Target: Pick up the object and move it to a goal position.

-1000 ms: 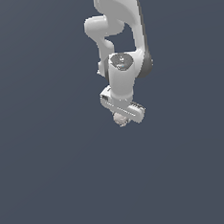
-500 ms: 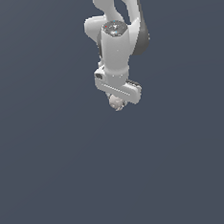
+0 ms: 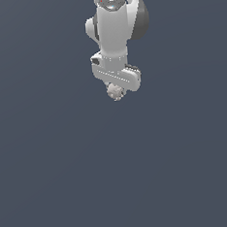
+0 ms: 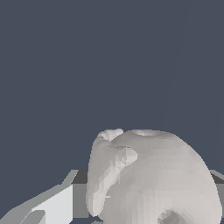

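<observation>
Overhead, end effector (image 3: 116,92) clamps object (image 3: 115,91); no writing legible.

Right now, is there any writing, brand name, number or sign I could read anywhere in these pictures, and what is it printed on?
None: no readable text on the white robot gripper, the small beige lumpy blob it holds, or the plain grey-blue background in either view.
</observation>
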`<state>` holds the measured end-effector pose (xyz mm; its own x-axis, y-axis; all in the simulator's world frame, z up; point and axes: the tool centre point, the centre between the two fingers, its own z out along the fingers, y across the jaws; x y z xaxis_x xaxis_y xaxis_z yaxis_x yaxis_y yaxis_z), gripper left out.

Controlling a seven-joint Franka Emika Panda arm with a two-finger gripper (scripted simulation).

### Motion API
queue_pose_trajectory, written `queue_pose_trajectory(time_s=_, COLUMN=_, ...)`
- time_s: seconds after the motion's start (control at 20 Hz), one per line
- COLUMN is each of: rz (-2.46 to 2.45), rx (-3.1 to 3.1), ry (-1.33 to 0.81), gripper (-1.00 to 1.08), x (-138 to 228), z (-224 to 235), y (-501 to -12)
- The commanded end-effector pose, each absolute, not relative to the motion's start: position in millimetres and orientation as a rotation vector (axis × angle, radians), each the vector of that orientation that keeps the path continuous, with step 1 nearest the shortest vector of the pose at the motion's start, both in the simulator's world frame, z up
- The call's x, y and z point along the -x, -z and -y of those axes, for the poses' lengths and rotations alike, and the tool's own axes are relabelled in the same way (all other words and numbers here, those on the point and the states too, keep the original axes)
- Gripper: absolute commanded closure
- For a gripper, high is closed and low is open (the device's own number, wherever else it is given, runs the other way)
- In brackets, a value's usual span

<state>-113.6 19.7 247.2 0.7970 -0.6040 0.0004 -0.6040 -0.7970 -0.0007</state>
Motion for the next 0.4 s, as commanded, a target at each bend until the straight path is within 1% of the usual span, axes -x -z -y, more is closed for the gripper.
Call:
queue_pose_trajectory(time_s=0.0, rz=-1.001, rx=2.978, ry=0.0, gripper=1.08, x=117.4, z=-18.4, y=-254.1)
queue_pose_trajectory(time_s=0.35, rz=-1.0, rx=2.978, ry=0.0, gripper=1.08, x=118.7, z=-17.9, y=-259.0)
